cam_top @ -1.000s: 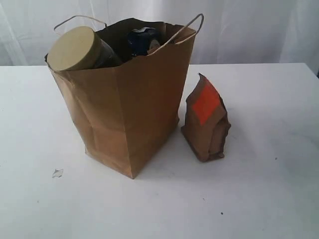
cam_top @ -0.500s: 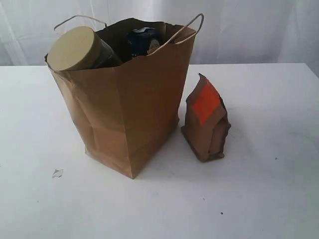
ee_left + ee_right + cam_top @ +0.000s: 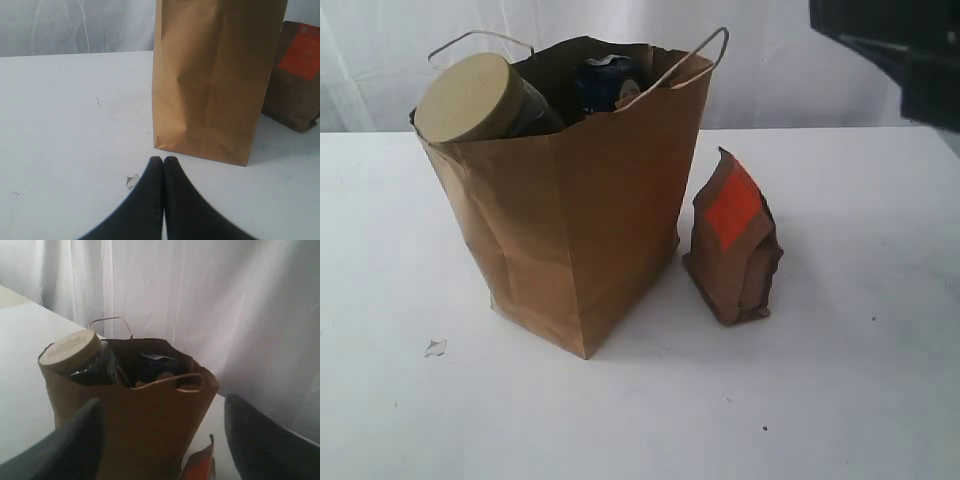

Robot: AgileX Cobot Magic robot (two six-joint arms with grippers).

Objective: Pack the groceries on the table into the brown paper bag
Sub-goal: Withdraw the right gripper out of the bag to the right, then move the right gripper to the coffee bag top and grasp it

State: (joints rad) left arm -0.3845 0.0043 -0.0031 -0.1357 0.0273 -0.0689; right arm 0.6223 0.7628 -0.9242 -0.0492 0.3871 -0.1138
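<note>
- Broadly, the white table (image 3: 860,400) fills most of the exterior view, with a pale curtain (image 3: 800,60) hanging behind it.
- The brown paper bag (image 3: 580,220) stands upright on the table, left of the middle. Its mouth is open and its sides are creased.
- A dark arm (image 3: 900,50) juts in at the top right corner of the exterior view, high above the table and well apart from the bag.
- The right gripper (image 3: 163,402) has its jaws spread wide with nothing between them. Its wrist view looks past them down onto the open top of the bag.
- The left gripper (image 3: 163,161) is held back from the bag, out of the exterior view. Its two dark fingers (image 3: 150,200) are pressed together and hold nothing.
- The brown pouch (image 3: 732,250) with an orange-red label stands upright on the table just beside the bag, on its right. The two are not touching.
- The jar (image 3: 470,98) leans in the left corner of the bag, and its tan lid pokes out above the rim.
- A dark can (image 3: 608,80) sits deeper inside the bag, and only its top shows.
- Two thin handles (image 3: 705,50) loop up from the bag's rim.
- A small scrap (image 3: 436,347) lies on the table near the bag's front left corner.
</note>
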